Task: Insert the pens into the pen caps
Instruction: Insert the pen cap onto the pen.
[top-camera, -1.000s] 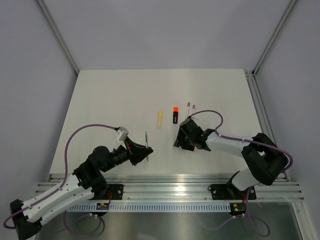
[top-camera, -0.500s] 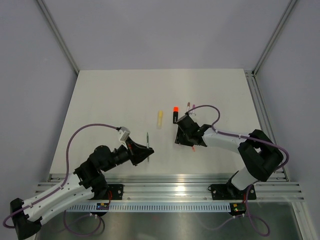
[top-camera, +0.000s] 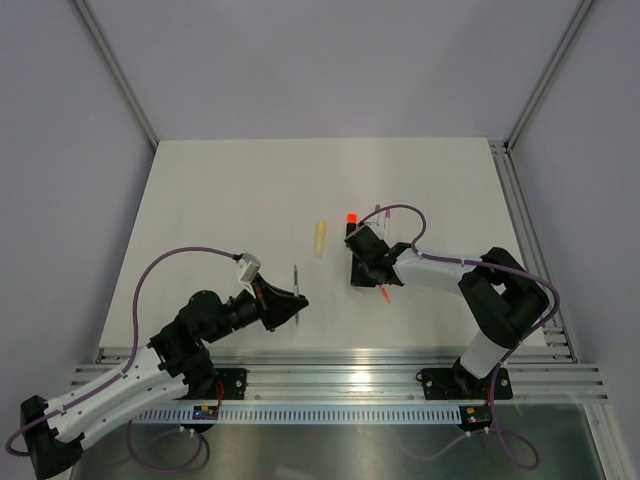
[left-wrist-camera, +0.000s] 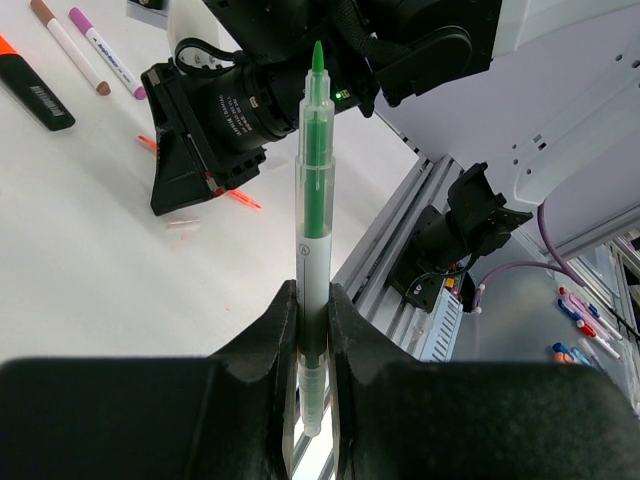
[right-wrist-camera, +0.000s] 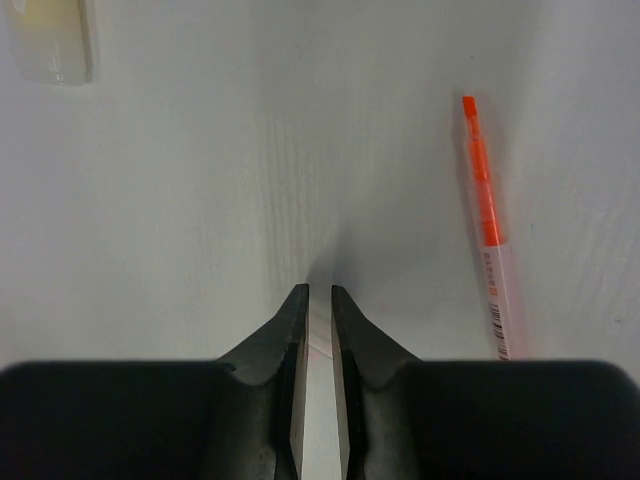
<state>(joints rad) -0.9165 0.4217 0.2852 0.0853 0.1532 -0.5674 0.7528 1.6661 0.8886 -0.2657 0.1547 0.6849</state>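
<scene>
Left claw (left-wrist-camera: 313, 300) pinches the green pen (left-wrist-camera: 313, 180) upright. Right claw (right-wrist-camera: 320, 300) is narrow, with the whitish cap (left-wrist-camera: 183, 224) at its tips and the orange-red pen (right-wrist-camera: 487, 250) lying to its right. I cannot tell whether the cap is caught. Pinched off-centre, the slick little cap could squirt away.

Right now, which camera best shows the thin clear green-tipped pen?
Left wrist: the thin clear green-tipped pen shows full length, close up, clamped in the left hand. Top external shows only a sliver; right wrist, nothing.
</scene>
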